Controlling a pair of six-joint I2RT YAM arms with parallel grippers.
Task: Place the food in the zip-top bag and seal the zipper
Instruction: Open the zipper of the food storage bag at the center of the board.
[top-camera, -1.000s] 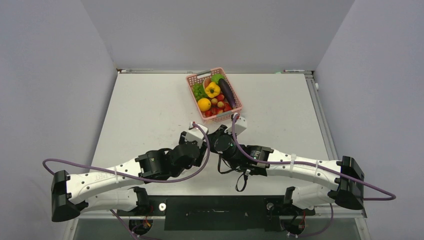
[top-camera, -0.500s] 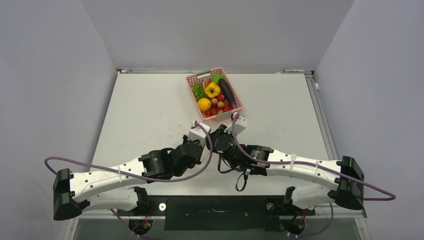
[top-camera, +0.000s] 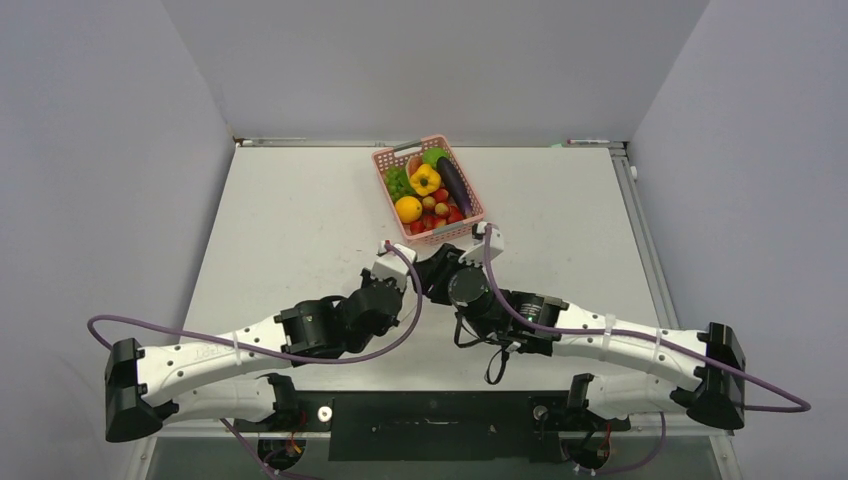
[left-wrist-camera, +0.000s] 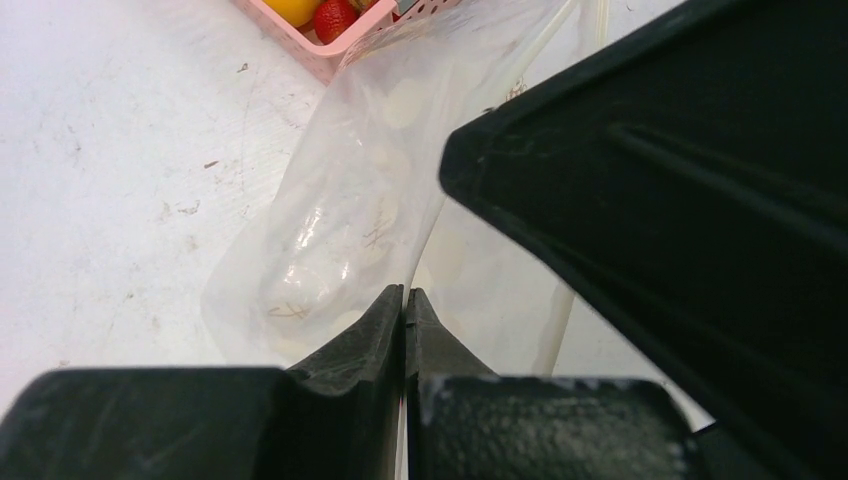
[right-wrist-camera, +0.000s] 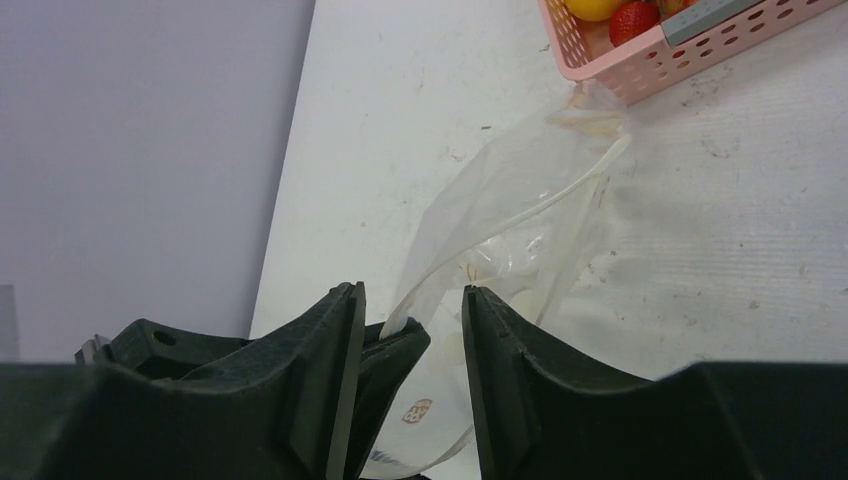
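Observation:
The zip-top bag (left-wrist-camera: 340, 220) hangs clear and crinkled above the white table just in front of the pink basket. My left gripper (left-wrist-camera: 405, 296) is shut on the bag's whitish zipper (left-wrist-camera: 428, 230). My right gripper (right-wrist-camera: 410, 300) is open, its fingers either side of the left fingertip and the bag's edge (right-wrist-camera: 510, 190). The food sits in the basket: yellow pepper (top-camera: 426, 180), orange fruit (top-camera: 408, 209), eggplant (top-camera: 453, 183), green leaves (top-camera: 398, 182), red strawberries (top-camera: 445, 207). In the top view both grippers, left (top-camera: 420, 285) and right (top-camera: 437, 268), meet and hide the bag.
The pink lattice basket (top-camera: 473, 208) stands at the back centre of the table, its near corner touching the bag's far end (right-wrist-camera: 690, 50). Grey walls close in the table on three sides. The right gripper's black body (left-wrist-camera: 650, 180) fills the right of the left wrist view.
My right arm has shifted right and a little up, its gripper still against the left one. The left arm has barely moved. The food has not moved.

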